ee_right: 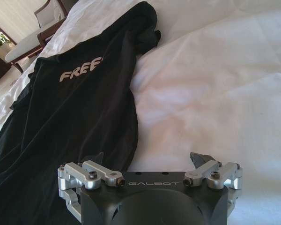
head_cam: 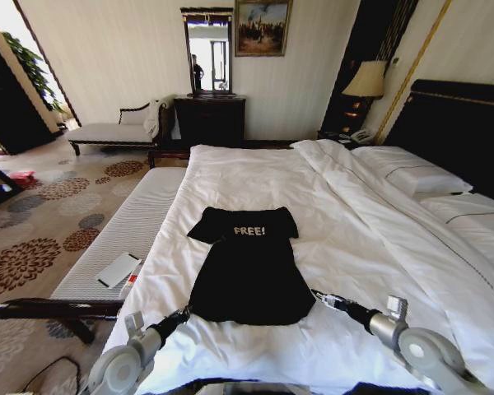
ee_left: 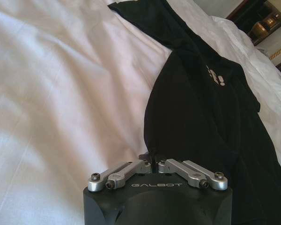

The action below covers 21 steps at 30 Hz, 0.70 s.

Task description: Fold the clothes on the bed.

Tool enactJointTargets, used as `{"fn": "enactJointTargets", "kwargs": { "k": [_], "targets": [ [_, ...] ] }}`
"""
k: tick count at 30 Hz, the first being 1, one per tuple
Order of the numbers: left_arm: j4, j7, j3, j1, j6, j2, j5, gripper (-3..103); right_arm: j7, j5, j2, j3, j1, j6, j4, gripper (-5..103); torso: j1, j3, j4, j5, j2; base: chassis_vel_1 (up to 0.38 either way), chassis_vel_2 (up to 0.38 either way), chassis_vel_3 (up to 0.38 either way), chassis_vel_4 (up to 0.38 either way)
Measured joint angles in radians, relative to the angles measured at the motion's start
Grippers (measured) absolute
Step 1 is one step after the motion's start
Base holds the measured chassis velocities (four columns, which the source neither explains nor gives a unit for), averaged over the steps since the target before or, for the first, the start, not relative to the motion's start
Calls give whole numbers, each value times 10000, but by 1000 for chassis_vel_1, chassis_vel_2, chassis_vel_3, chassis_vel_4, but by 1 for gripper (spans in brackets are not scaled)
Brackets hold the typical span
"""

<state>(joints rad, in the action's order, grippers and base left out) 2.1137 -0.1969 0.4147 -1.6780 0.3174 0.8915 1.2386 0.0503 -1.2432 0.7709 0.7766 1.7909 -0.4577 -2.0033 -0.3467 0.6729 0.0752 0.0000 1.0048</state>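
The clothes, a black T-shirt (head_cam: pixel 249 267) with white "FREE!" lettering, lie flat on the white duvet of the bed (head_cam: pixel 255 177), hem towards me. My left gripper (head_cam: pixel 187 312) is at the hem's left corner. In the left wrist view it (ee_left: pixel 152 161) is shut, its fingertips meeting on the edge of the black fabric (ee_left: pixel 201 122). My right gripper (head_cam: pixel 320 298) is at the hem's right corner. In the right wrist view it (ee_right: pixel 147 159) is open and straddles the side edge of the shirt (ee_right: pixel 79 112), one finger over fabric, the other over the duvet.
A white-striped bench (head_cam: pixel 128 226) runs along the bed's left side with a white flat object (head_cam: pixel 118 269) on it. Pillows (head_cam: pixel 412 173) and a dark headboard (head_cam: pixel 461 123) are at the right. A dresser (head_cam: pixel 210 119) and lamp (head_cam: pixel 366 80) stand by the far wall.
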Motion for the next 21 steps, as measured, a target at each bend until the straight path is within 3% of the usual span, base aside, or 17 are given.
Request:
{"fn": "enactJointTargets", "kwargs": {
  "k": [10, 13, 15, 18, 21],
  "targets": [
    [203, 5, 131, -180, 0, 16, 3, 2, 31, 172, -11, -419, -2, -139, -207, 102, 0, 0, -1, 0, 0, 0, 0, 0, 0],
    [168, 27, 173, -201, 1, 27, 3, 2, 69, 352, 36, -532, 49, -141, -341, 89, 1, 0, 1, 0, 0, 0, 0, 0, 0],
    [157, 31, 173, -201, 0, 34, 3, 2, 67, 365, 47, -548, 50, -141, -366, 89, 0, 0, 1, 0, 0, 0, 0, 0, 0],
    [122, 57, 195, -204, 0, 54, 2, 2, 44, 471, 48, -580, 80, -143, -437, 73, 0, 0, 1, 0, 0, 0, 0, 0, 0],
    [114, 74, 206, -219, -3, 59, 1, 2, 28, 510, 41, -584, 81, -143, -437, 67, 0, 0, 1, 0, 0, 0, 0, 0, 0]
  ]
}}
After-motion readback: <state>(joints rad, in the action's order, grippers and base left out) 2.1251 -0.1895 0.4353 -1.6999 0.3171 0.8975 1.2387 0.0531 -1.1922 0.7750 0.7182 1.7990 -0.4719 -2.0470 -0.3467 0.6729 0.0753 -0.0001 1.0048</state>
